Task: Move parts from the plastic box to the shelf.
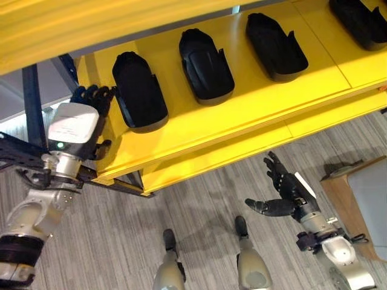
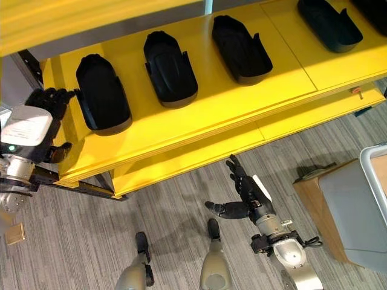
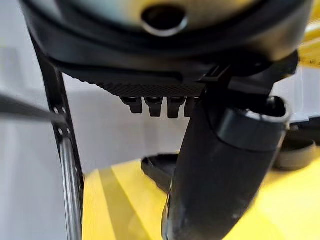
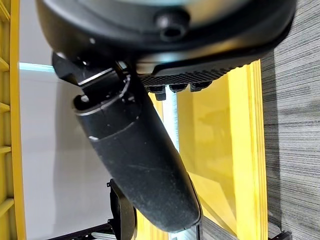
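Note:
Several black moulded parts lie in a row on the yellow shelf [image 1: 260, 99]: the leftmost part [image 1: 139, 90], a second [image 1: 205, 63], a third [image 1: 275, 45] and one at the far right [image 1: 363, 21]. My left hand [image 1: 91, 98] is at the shelf's left end, just beside the leftmost part. Its fingers are relaxed and hold nothing. In the left wrist view that part [image 3: 157, 170] lies past the thumb [image 3: 220, 175]. My right hand [image 1: 287, 187] hangs low over the floor in front of the shelf, open and empty.
A grey plastic box [image 2: 357, 205] stands on a wooden stand [image 1: 338, 193] at the right. A dark metal post [image 1: 33, 103] rises at the shelf's left end. A lower yellow shelf edge [image 1: 242, 154] juts out beneath. Grey striped floor [image 1: 199, 205] lies in front.

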